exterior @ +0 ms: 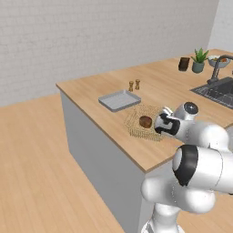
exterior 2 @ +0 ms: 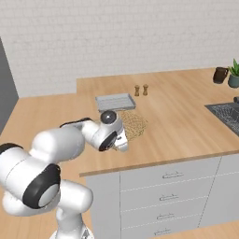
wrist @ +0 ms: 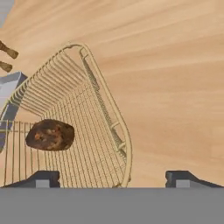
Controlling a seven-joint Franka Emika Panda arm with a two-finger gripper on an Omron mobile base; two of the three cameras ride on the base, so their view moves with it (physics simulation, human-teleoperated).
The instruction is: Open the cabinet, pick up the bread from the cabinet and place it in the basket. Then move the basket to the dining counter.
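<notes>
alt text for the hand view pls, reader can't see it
A dark-brown bread lies inside the golden wire basket on the light wood dining counter, with the open gripper straddling the basket's near rim. A grey tray edge and two small shakers sit beyond the basket.

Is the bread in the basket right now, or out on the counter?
In. The bread lies on the wire floor of the basket, inside its rim, in the hand view.

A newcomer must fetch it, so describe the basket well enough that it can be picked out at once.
Start at the long wood-topped dining counter with grey sides. Near its front edge, just ahead of the robot's open hand, the basket rests beside a flat grey tray. Unlike the solid tray, it is see-through golden wire mesh with a dark-brown bread lying inside.
</notes>
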